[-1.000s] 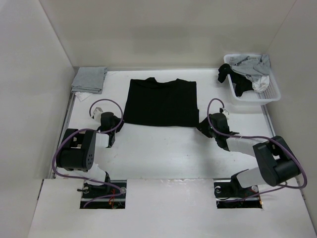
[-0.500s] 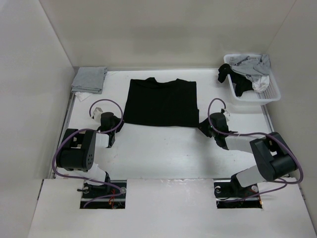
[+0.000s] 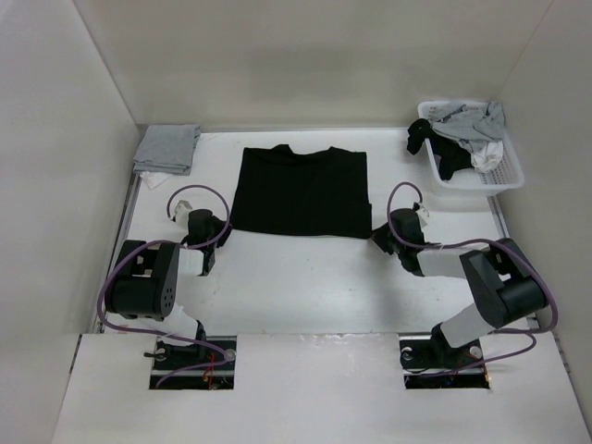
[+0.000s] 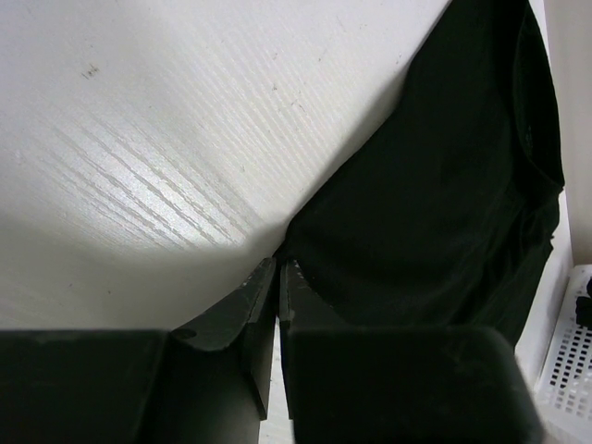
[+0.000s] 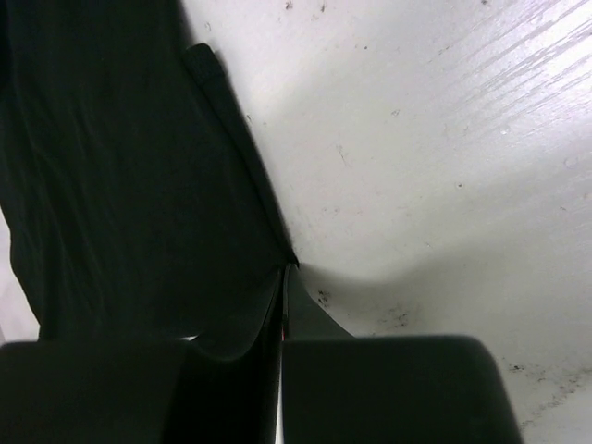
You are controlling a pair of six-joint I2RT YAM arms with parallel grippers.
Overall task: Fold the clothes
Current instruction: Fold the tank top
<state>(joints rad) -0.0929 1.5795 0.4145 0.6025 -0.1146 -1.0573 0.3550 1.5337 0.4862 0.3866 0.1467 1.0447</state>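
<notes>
The fingers (image 4: 236, 314) of the left gripper (image 4: 278, 270) are pressed together, with only a thin slit between them. Their tips meet at the near left corner of the black top (image 3: 301, 192), and the corner's edge runs into that slit, so they pinch the cloth there. In the right wrist view, the right gripper (image 5: 283, 268) shows the same thing. Its two dark fingers (image 5: 319, 324) are closed tight against each other, and the near right corner of the top comes to a point exactly where the tips meet.

From the overhead camera, the top lies flat on the white table (image 3: 296, 287), in the middle and toward the far side. It forms a roughly rectangular black shape, with its neckline along the far edge and its straight hem nearest the arms. Both arms reach forward low over the table, one to each near corner of the hem, and purple cables loop over their wrists.

A folded light-grey cloth (image 3: 166, 148) sits in the far left corner of the table, well apart from the top. A white plastic basket (image 3: 509, 171) stands at the far right and holds a jumble of grey, black and white garments (image 3: 467, 129). Plain white walls enclose the table on three sides.
</notes>
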